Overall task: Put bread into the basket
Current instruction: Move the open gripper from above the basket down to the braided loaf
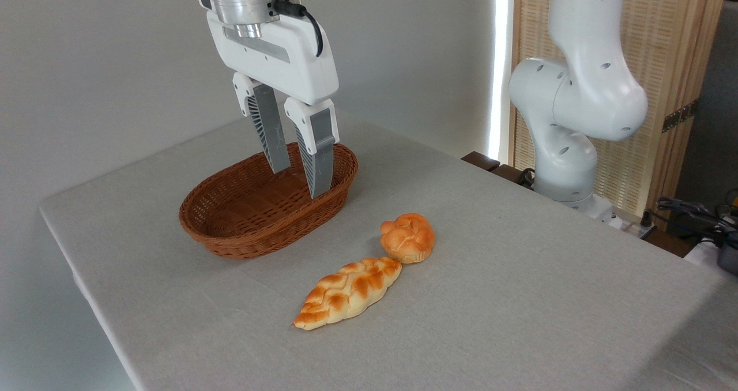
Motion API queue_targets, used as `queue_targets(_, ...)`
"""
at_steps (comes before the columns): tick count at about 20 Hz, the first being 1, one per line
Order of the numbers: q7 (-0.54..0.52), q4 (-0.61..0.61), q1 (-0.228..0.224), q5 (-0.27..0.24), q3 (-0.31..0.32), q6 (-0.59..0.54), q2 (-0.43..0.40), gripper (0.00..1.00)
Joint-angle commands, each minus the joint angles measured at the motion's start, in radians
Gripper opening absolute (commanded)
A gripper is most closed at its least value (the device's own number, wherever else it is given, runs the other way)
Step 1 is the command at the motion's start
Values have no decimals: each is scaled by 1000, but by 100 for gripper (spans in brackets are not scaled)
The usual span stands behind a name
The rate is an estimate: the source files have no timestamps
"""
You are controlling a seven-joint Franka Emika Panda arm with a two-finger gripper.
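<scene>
The bread lies nearest the camera, flat on the grey cloth-covered surface. It is a long braided loaf with pointed ends, set diagonally: one tip points toward the lower left, the other toward the upper right. The upper-right tip touches, or very nearly touches, a small round knotted bun resting just behind it.

Farther back and to the left stands the basket, an oval of reddish-brown wicker with flared sides. Nothing lies inside it. The bread is outside the basket, near its right front side but apart from it.

The tool hangs over the far right part of the basket, pointing downward. Its two grey fingers are fully open and hold nothing. Contact between the fingertips and the basket's wicker cannot be determined.

The white arm base stands at the far right edge of the surface, before a slatted screen.
</scene>
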Motion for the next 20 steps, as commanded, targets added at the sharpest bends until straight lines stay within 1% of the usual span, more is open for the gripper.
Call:
queue_targets(1,22,18,-6,11,15,-38,10,100)
queue_targets(7,20,15,-6,11,15,-37,10,100)
queue_targets(11,23,-44,-8,11,15,-3,-7,100)
queue_targets(13,23,-119,-8,11,15,78,-38,100)
queue_targets(16,28,-274,-8,13,17,196,-79,100)
queue_targets(20,32,-397,-12,25,8,290,-78,100)
